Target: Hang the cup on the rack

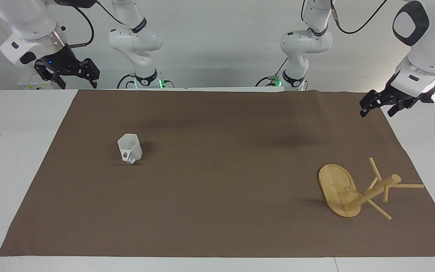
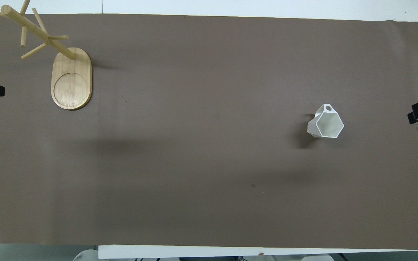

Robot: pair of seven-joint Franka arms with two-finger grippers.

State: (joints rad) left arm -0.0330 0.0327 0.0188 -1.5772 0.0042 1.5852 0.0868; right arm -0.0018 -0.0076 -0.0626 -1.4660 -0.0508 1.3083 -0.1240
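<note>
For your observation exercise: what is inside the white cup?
Nothing: the overhead view looks into the upright cup and shows bare white walls. The very bottom is partly hidden by the rim's slant.

the small white faceted cup (image 1: 130,147) stands upright toward the right arm's end, handle facing away from the robots. the bamboo rack (image 1: 357,190) stands toward the left arm's end, well apart, farther from the robots.

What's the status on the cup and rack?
Both claws, left and right, raised, waiting. Cup upright on mat. Rack standing, bare. Path clear.
</note>
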